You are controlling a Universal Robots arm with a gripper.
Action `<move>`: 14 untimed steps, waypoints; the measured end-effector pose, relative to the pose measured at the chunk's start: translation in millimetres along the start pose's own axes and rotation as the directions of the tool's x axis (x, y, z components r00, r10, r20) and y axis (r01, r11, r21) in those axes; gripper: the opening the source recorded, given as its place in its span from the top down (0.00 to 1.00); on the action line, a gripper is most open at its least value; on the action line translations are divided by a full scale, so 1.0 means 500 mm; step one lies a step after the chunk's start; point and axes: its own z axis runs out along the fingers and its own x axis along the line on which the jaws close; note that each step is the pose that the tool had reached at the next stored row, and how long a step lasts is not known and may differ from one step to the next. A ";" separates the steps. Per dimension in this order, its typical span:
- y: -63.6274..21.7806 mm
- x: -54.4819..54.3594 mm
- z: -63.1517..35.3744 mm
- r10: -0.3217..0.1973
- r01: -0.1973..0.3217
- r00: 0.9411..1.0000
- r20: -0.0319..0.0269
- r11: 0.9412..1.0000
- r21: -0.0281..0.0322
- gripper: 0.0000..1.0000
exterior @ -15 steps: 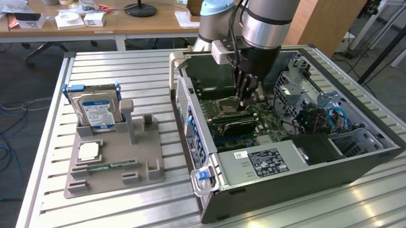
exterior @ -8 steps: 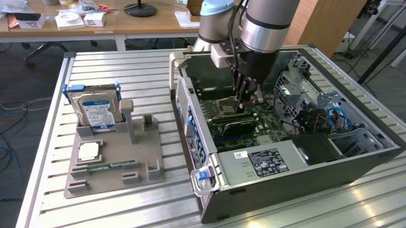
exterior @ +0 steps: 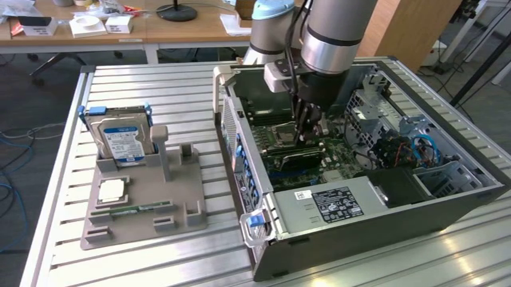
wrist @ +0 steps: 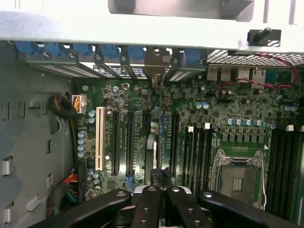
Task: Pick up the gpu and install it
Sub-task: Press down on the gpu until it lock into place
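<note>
Where the exterior view begins, nearest the camera, a grey holder tray point(exterior: 143, 203) lies flat on the slatted metal bench point(exterior: 56, 197), carrying a silver hard drive point(exterior: 121, 139) standing upright in its blue-edged slot and a small green memory stick point(exterior: 131, 210) lying low along the tray. Just beside the tray, toward the exterior view's right, an open computer case point(exterior: 359, 239) rests on its side with the motherboard point(exterior: 335, 156) exposed. Reaching straight down into that case from above, the arm point(exterior: 335, 36) holds its wrist vertical, forearm upright, with the pincer point(exterior: 307, 136) low over the board near the processor socket point(exterior: 281, 131). Its fingers point(wrist: 152, 204) are drawn fully together, pressed side by side in the wrist view. Directly beneath them the gpu point(exterior: 297, 159) stands on edge in the row of expansion slots point(wrist: 128, 142), its dark body point(wrist: 153, 142) running away from the fingertips toward the blue rear-panel latches point(wrist: 109, 51); it appears seated, though whether the fingers touch its upper edge is hard to judge. Farther back, wooden desks point(exterior: 160, 27) hold scattered white boxes point(exterior: 88, 24).
</note>
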 end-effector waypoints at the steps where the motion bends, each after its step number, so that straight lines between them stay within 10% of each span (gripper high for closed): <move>1: 0.000 0.000 0.002 0.000 0.000 1.000 0.000 1.000 0.000 0.90; 14: 0.000 0.001 0.024 0.001 -0.001 1.000 0.000 1.000 0.000 0.90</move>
